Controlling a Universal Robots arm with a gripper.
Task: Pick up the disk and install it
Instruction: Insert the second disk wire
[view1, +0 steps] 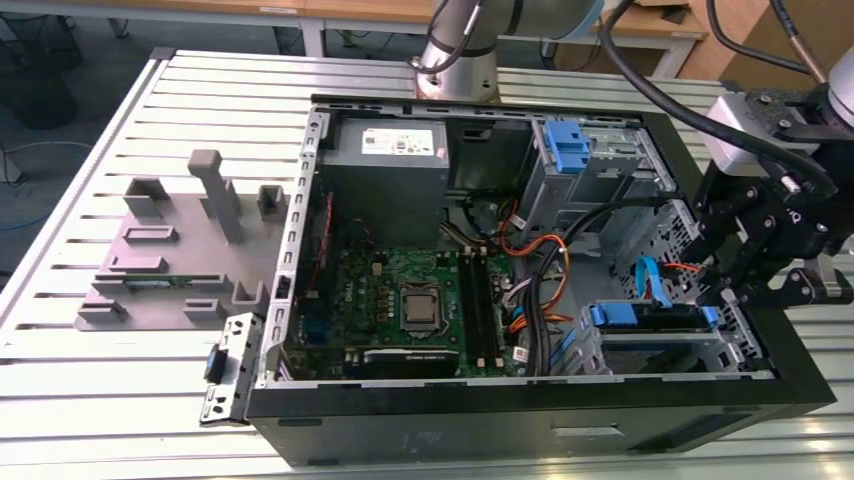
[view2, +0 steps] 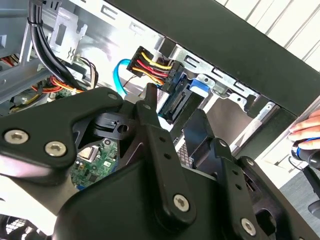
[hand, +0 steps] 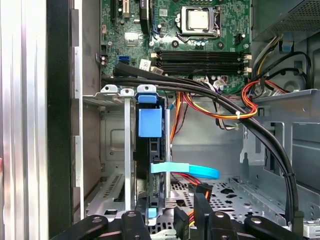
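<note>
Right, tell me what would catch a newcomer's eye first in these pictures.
The open computer case stands out first, lying on the slatted table with its green motherboard exposed. Next comes the disk, with blue rails, standing on edge in its bay at the exterior view's right of the case, a light blue cable plugged beside it. The black tool hangs just over that bay.
</note>
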